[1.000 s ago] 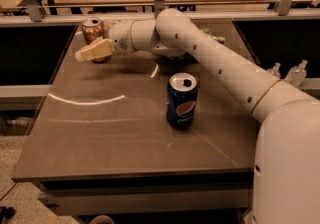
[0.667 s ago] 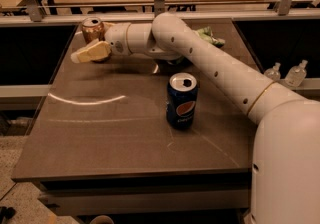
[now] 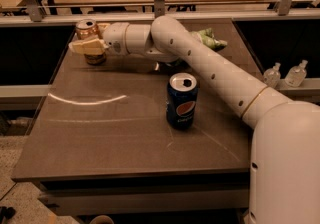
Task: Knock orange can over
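Observation:
The orange can (image 3: 87,29) stands upright at the far left corner of the dark table (image 3: 100,138), copper-coloured with a silver top. My gripper (image 3: 84,46) is at the end of the white arm (image 3: 200,60) that reaches across from the right. It lies right in front of the can's middle and covers part of it, touching or almost touching it. The can's base shows just below the gripper.
A blue Pepsi can (image 3: 181,101) stands upright near the table's middle, in front of the arm. A green crumpled bag (image 3: 212,39) lies at the back behind the arm. Two clear bottles (image 3: 285,74) stand off the table's right side. A metal rail (image 3: 159,2) runs along the back.
My gripper has moved a little to the left, further across the front of the orange can. The can still stands upright. The Pepsi can has not moved.

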Robot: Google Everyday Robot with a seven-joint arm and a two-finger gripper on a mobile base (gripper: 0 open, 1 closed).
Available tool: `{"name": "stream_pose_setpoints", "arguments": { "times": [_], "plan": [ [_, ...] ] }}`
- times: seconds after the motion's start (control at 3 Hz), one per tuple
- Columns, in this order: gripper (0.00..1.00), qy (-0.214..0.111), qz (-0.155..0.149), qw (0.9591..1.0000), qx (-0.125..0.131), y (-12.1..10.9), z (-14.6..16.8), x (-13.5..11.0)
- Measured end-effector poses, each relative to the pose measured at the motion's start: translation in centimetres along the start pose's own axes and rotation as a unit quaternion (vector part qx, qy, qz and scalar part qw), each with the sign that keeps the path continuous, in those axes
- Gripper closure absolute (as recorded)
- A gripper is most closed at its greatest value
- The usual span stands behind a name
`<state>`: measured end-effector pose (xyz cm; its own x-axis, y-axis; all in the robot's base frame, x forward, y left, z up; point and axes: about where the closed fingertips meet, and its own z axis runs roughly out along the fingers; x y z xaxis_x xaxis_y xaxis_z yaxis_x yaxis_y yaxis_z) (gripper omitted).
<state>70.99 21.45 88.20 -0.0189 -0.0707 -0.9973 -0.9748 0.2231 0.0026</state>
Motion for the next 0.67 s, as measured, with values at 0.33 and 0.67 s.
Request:
{"name": "stream_pose_setpoints", "arguments": {
  "times": [0.33, 0.67],
  "plan": [
    [0.64, -0.011, -0.011, 0.9999, 0.0, -0.2, -0.1, -0.6],
    [0.87, 0.004, -0.035, 0.9994, -0.006, -1.3, -0.7, -2.8]
  ]
}}
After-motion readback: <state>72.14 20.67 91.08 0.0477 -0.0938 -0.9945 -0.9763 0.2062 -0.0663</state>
